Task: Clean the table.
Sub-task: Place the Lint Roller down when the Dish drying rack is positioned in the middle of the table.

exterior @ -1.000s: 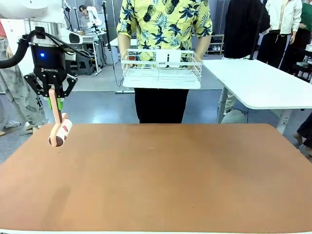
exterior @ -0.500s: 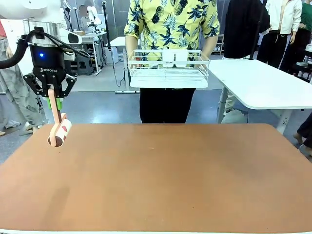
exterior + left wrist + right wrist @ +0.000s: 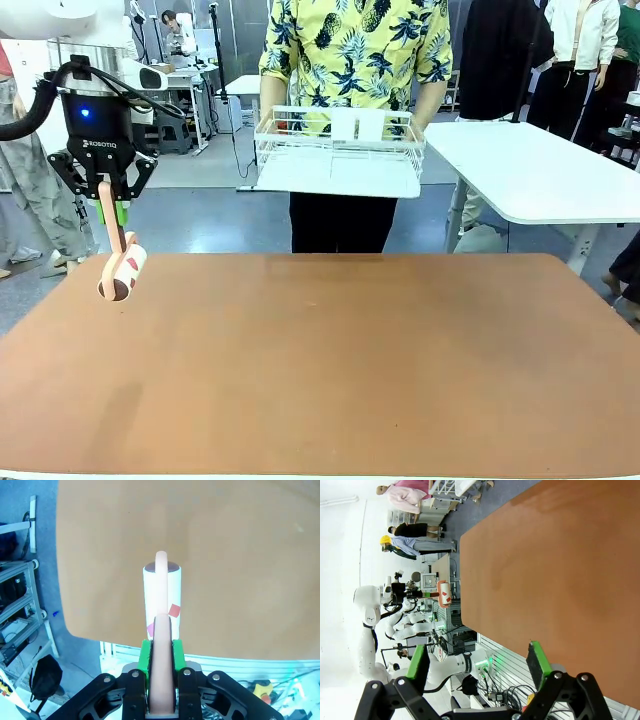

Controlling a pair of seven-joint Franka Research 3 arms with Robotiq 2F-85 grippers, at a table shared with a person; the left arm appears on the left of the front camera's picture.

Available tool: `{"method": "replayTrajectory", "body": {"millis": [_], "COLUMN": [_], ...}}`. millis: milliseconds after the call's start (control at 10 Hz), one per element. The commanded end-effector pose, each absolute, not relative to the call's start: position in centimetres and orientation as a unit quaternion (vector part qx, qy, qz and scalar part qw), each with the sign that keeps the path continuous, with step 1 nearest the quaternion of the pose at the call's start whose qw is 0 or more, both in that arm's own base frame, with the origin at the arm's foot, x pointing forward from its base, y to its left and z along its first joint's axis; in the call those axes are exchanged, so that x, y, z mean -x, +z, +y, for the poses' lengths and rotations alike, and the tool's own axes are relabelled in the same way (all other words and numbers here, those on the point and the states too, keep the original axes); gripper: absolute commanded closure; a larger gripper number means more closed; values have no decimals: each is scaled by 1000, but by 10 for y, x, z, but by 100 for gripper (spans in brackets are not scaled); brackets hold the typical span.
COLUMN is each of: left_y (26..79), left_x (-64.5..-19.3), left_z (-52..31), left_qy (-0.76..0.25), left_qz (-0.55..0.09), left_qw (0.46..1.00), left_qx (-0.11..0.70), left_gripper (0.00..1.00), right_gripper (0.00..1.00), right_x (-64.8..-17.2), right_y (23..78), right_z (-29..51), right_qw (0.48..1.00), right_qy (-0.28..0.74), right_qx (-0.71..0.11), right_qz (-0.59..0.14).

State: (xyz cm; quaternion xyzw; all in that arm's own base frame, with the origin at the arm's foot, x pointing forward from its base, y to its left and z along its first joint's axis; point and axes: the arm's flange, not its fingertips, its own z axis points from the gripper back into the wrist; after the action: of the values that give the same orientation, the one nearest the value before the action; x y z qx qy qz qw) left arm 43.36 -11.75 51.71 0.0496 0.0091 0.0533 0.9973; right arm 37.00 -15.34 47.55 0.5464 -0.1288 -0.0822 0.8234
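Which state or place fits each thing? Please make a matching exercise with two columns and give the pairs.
Things:
1. lint roller
2. white wire basket
3. right end effector
4. table

States or places:
A. carried by the person beyond the far edge
B. open, holding nothing
C. reddish-brown top
D. gripped by its handle in the left end effector, above the table's left edge

Pairs: 1-D, 2-A, 3-B, 4-C

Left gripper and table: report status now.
Left gripper shut on lint roller, held above table edge. Right gripper open. Person holds basket beyond.
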Motion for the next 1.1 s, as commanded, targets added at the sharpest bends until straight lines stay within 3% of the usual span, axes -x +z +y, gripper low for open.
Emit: {"method": "replayTrajectory", "body": {"millis": [0,1000], "left_y": [518,518], "left_x": [-433,-433], "left_z": [-117,-117], "left_qy": [63,63], "left_qz": [7,7], "left_qw": [997,997], "left_qx": [-50,-50], "left_gripper": [79,79], "right_gripper": [0,0], "right_x": [-368,-368], "right_y": [478,478], "right_z": [-154,-154], "right_qw": [822,822], "right_qy": [-76,-76], "right_qx": [-548,-548], "right_qz": [-132,-132]}}
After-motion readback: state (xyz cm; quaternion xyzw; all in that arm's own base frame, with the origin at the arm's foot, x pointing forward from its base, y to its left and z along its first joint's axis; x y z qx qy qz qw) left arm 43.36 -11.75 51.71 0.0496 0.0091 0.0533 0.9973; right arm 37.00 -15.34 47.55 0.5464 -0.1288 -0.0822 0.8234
